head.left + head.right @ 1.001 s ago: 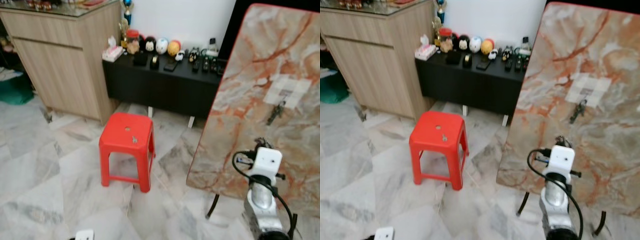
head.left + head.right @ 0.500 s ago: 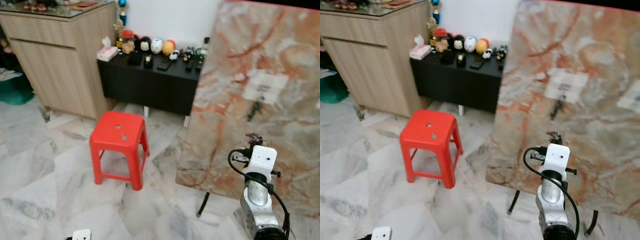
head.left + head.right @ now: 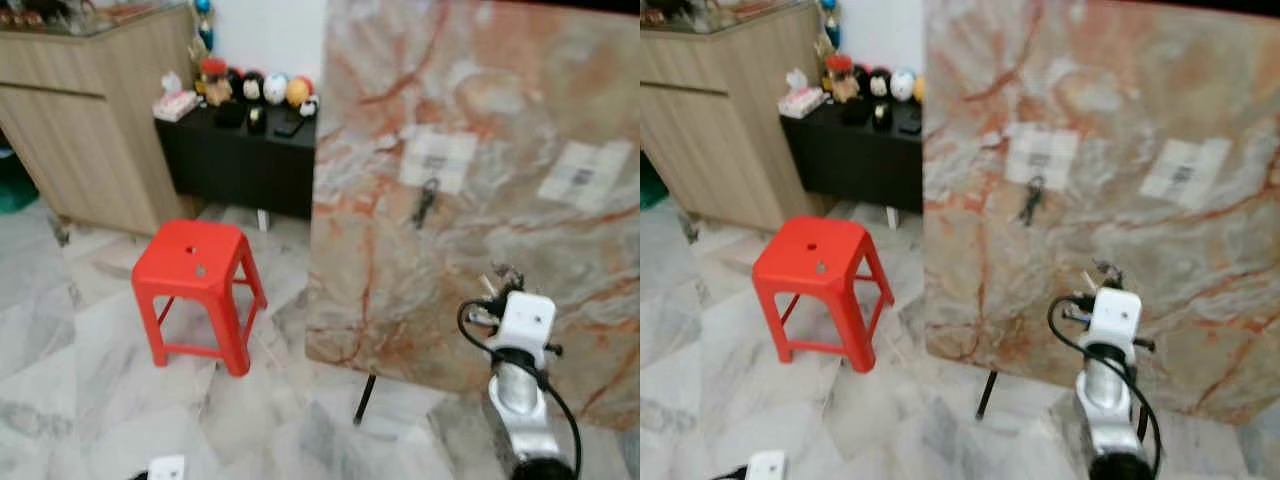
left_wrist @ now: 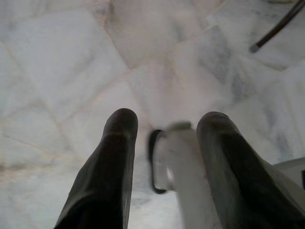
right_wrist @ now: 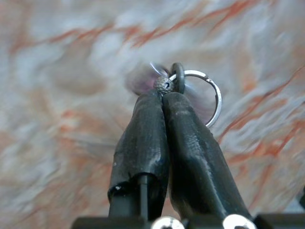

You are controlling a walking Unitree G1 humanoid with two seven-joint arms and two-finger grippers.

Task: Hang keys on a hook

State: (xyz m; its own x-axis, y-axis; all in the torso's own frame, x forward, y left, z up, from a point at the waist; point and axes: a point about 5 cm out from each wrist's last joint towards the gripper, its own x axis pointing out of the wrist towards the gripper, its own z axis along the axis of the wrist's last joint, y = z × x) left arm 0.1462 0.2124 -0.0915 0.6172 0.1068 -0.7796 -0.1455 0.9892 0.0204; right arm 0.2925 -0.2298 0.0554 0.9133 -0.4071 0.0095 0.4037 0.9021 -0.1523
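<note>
while the right hand (image 5: 167, 90) was clenched on the keys (image 5: 190, 88), its two black fingers (image 5: 143, 138) pressed flat together just below the silver ring, the bunch hung in front of the marble board (image 3: 480, 120) — below the dark hook (image 3: 425, 203) on the board's pale patch and off to its right. the keys looked light and hard, a loose jangling cluster likely to swing and twist; gripping at the ring's base, as here, seemed the sound hold, leaving the open loop free to slip over the hook. the right arm was raised, wrist pointing up at the board, near but apart from it. the left hand (image 4: 159, 143) hung over the floor (image 4: 71, 57), fingers spread and holding nothing.
</note>
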